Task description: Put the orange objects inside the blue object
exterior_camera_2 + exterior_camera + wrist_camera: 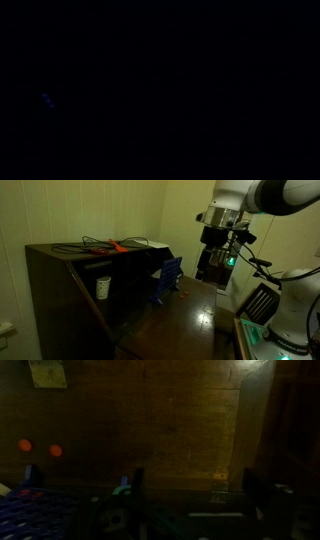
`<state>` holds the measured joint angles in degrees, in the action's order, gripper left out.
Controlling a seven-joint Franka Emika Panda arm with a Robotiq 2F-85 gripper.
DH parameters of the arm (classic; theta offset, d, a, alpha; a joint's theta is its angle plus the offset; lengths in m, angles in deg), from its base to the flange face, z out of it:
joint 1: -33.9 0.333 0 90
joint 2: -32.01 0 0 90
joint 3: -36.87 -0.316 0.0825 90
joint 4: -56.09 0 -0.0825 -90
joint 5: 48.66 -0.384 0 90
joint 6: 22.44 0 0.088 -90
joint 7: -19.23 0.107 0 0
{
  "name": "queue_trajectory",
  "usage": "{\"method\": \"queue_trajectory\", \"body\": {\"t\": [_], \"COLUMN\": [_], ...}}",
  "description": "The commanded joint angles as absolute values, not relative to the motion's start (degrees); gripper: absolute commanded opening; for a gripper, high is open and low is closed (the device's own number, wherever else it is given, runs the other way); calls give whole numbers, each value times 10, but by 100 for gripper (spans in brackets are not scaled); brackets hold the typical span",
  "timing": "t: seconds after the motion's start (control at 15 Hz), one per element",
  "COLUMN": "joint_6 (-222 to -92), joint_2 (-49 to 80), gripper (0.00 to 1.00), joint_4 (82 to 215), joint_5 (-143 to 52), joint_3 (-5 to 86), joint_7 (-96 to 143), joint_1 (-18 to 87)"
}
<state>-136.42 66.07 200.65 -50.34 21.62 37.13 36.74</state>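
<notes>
Dim light falls on a dark wooden bench (200, 320), where a bright blue Connect Four grid (167, 280) stands beside a dark cabinet (60, 270). To its right the tool (215, 268) hangs above the bench, jaws spread wide with nothing between them, probably poised to come down. The wrist view shows clearly the two tiny orange pieces (25, 446) (56, 450), lying on the wood just beside the grid (35, 515). An exterior view is almost black, giving only a faint blue glint (47, 100).
</notes>
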Motion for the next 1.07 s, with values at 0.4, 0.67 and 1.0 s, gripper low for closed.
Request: {"method": "queue_trajectory", "body": {"t": [0.4, 0.67, 1.0], "joint_6": [-1363, -1405, -1570], "joint_2": [656, 673, 671], "gripper": [100, 100, 100], "joint_4": [2011, 2067, 2150], "joint_5": [-494, -467, -424], "joint_3": [230, 263, 320], "joint_7": [384, 422, 400], "joint_1": [368, 317, 252]}}
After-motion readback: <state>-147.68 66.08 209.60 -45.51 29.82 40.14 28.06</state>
